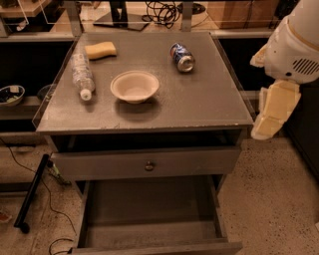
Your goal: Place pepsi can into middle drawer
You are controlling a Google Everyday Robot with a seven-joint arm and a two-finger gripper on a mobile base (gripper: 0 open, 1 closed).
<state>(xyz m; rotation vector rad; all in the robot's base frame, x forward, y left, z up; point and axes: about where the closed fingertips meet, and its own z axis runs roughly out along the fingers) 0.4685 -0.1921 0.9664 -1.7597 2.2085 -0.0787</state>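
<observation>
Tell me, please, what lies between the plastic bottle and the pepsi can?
In the camera view, a white bowl sits between bottle and pepsi can; the gripper hangs right of the cabinet.

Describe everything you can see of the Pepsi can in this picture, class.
The pepsi can is a small blue metal can with red and white markings. It lies on its side at the right rear of the cabinet top, silver end towards the camera, touching nothing else. The gripper hangs beyond the cabinet's right edge, well clear of it.

A robot lab (trailing cables, speckled floor), its gripper hanging right of the cabinet.
</observation>
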